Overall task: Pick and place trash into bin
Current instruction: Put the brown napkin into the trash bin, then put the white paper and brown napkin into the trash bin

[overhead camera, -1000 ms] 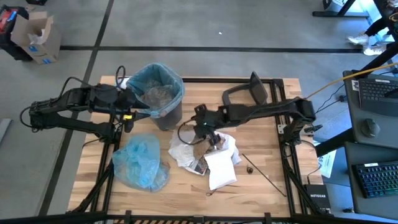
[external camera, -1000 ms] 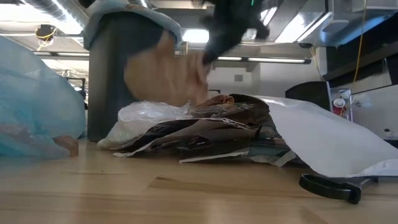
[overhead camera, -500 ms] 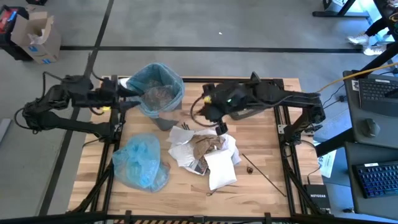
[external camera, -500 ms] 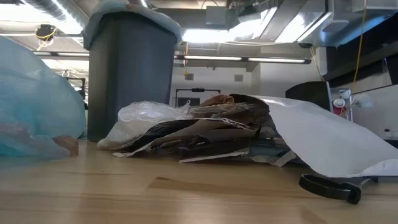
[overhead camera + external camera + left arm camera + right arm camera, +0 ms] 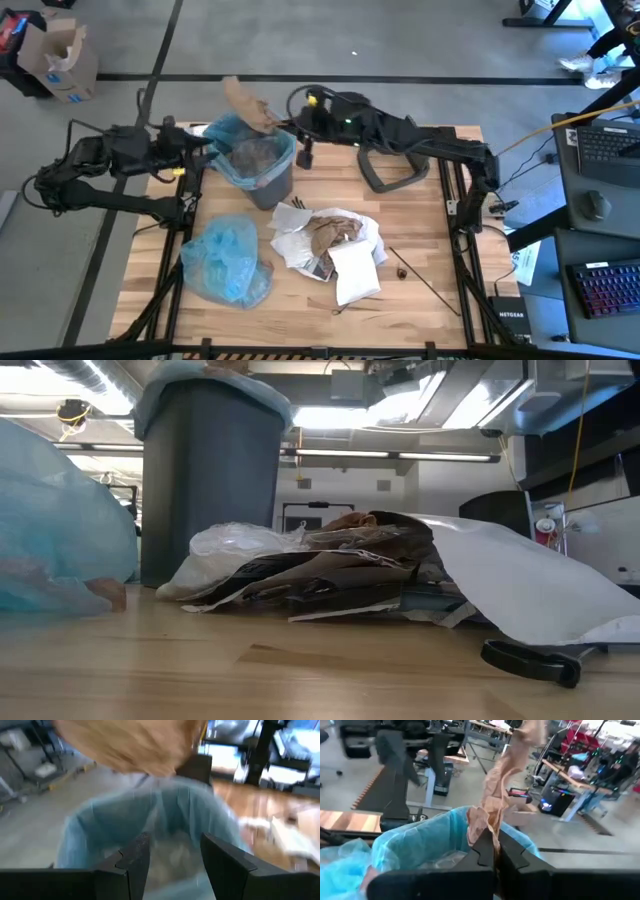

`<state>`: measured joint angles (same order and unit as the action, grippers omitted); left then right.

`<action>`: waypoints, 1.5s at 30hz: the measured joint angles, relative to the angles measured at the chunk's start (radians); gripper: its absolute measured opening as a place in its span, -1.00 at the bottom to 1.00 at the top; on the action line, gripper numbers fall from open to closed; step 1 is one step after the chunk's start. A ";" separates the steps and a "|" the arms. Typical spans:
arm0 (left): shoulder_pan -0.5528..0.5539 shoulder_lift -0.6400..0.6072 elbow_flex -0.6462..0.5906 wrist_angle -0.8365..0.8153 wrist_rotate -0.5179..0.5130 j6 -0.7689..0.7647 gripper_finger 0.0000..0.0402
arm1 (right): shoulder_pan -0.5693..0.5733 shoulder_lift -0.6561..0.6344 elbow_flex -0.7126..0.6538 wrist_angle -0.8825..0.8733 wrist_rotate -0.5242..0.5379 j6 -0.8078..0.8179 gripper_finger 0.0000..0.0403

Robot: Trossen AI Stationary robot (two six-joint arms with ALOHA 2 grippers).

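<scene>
**Brown paper over the bin**

Pinched at one corner by the right gripper (image 5: 495, 851), clenched on crumpled brown paper (image 5: 248, 102) above the bin (image 5: 262, 175). Light, limp, likely to flutter; best gripped at a thick fold. Blue liner (image 5: 420, 840) thin, soft. Left gripper (image 5: 170, 852) parted at the bin's rim, grasping nothing visible. More trash (image 5: 330, 245) heaped mid-table.

Two dark jointed arms, black cables looped along them, each ending in a black two-fingered pincer.

Worktop (image 5: 420, 260): pale planked wood, smooth. Bin (image 5: 268, 185): matt grey plastic, thin blue film liner (image 5: 232, 135). Crumpled brown paper (image 5: 248, 103): rough, creased.
</scene>
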<state>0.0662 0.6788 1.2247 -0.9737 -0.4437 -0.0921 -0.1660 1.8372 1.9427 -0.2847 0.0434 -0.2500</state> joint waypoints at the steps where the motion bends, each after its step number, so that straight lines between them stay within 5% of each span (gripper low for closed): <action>1: 0.000 0.000 0.000 -0.038 0.007 -0.008 -0.17 | -0.006 0.017 0.000 0.004 -0.012 0.017 -1.00; 7: 0.000 0.000 0.000 -0.180 0.124 -0.090 -0.17 | -0.044 0.085 -0.001 0.001 -0.017 0.211 -0.85; 16: 0.000 0.027 -0.133 -0.240 0.284 -0.274 -0.17 | -0.063 0.075 0.006 -0.007 -0.064 0.218 -0.09; 21: 0.000 0.081 -0.243 -0.235 0.286 -0.303 -0.17 | -0.064 0.073 0.006 -0.016 -0.051 0.172 0.14; 31: 0.001 0.103 -0.476 0.247 0.205 -0.259 -0.17 | -0.064 0.065 0.007 -0.089 -0.038 0.138 0.21; 45: 0.160 0.276 -0.636 0.768 0.147 -0.060 -0.17 | -0.063 -0.070 0.007 -0.197 0.171 0.033 0.21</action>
<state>0.2258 0.9547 0.5887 -0.2055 -0.2969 -0.1524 -0.2295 1.7677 1.9499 -0.4818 0.2142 -0.2173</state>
